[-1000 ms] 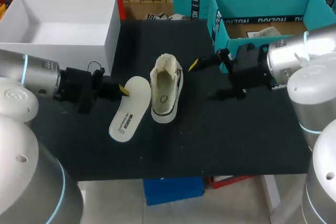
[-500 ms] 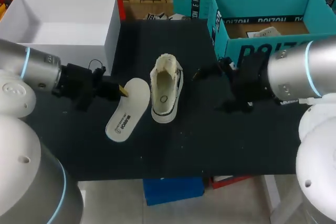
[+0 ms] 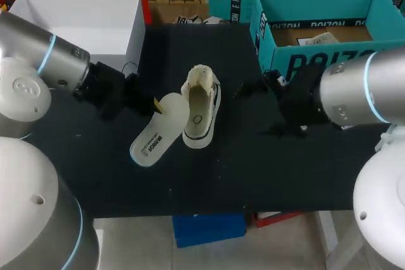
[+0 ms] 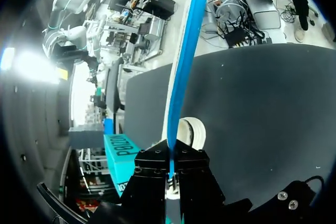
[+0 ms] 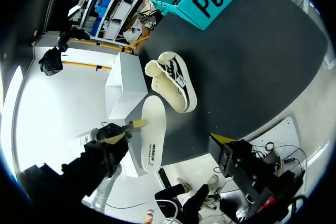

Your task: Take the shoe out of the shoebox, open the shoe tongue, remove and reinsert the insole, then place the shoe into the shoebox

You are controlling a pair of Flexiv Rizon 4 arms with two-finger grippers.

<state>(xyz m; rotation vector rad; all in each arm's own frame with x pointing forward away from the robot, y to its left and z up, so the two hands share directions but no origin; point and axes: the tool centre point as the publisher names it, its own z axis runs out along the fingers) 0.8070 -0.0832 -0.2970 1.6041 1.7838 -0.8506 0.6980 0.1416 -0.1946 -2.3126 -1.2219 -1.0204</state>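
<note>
The white low-top shoe (image 3: 200,107) lies on the black table, opening up, tongue folded back. Beside it, the white insole (image 3: 155,132) is held up in the air, one end pinched in my left gripper (image 3: 154,104), close to the shoe's side. In the left wrist view the insole (image 4: 184,61) shows edge-on with a blue underside, clamped between the shut fingers (image 4: 157,169). My right gripper (image 3: 259,109) hangs open and empty to the right of the shoe. The right wrist view shows the shoe (image 5: 170,80), the insole (image 5: 152,129) and three yellow fingertips (image 5: 220,138).
The open teal shoebox (image 3: 272,42) stands at the back right, just behind my right gripper. A white open box (image 3: 136,36) stands at the back left, behind my left arm. The table's front edge runs below the shoe.
My left gripper has carried the insole's held end up and right, closer to the shoe, turning the insole. My right arm has shifted slightly forward, its gripper still open.
</note>
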